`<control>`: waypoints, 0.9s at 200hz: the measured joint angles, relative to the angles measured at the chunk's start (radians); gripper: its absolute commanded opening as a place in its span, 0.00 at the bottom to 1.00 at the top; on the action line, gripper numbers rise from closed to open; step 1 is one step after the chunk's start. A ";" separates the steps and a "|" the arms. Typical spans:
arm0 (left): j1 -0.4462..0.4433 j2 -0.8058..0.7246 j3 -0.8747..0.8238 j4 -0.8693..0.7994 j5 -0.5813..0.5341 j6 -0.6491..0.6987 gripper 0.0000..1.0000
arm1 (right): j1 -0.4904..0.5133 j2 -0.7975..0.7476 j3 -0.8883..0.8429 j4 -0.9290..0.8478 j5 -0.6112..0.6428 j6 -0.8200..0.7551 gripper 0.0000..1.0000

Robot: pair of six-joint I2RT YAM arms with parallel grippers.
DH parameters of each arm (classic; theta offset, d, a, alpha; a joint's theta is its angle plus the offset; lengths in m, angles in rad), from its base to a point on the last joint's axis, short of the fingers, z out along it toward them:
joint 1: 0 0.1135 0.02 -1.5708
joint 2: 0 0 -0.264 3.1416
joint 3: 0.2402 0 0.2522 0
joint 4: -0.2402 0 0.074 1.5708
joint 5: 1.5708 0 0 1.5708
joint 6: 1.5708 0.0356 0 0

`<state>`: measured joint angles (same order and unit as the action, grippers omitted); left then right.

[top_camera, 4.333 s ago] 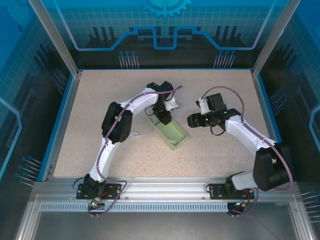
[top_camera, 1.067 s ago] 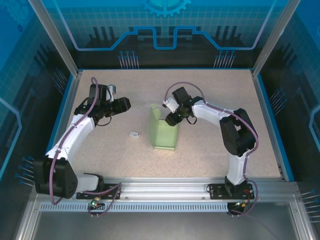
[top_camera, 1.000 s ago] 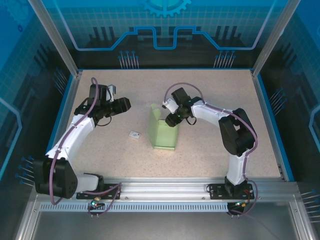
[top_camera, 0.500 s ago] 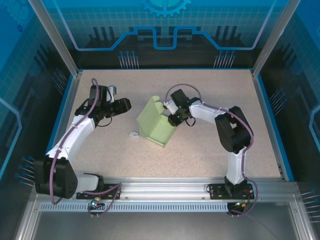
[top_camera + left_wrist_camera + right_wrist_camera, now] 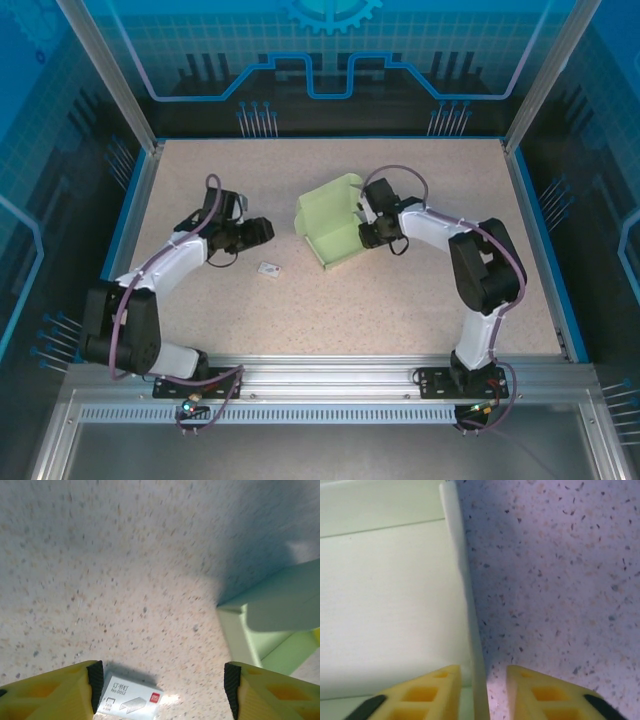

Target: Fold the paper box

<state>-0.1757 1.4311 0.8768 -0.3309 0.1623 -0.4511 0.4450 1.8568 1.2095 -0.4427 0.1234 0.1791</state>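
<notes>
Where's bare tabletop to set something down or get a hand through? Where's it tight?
Free: near strip between small white box and front rail; right side beyond the right arm. Crowded: mid-table, where left claw, paper box and right claw sit in a row.

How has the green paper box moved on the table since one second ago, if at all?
Yes. The paper box has moved toward the far edge of the table, away from the small white packet, which has stayed in place.
</notes>
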 measured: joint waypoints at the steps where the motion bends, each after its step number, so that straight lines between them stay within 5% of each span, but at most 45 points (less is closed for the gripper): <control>1: -0.001 0.001 -0.001 0.000 -0.002 0.000 0.68 | 0.000 -0.002 -0.003 0.001 -0.001 0.000 0.42; 45: -0.098 0.016 -0.082 0.002 -0.077 -0.045 0.70 | 0.000 -0.080 -0.039 0.007 0.006 0.031 0.59; 180: -0.196 0.062 -0.158 0.061 -0.129 -0.161 0.69 | 0.012 -0.127 -0.039 0.005 0.009 0.010 0.61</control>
<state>-0.3717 1.4929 0.7189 -0.2703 0.0338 -0.6125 0.4572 1.7298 1.1706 -0.4377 0.1322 0.1890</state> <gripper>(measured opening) 0.695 0.610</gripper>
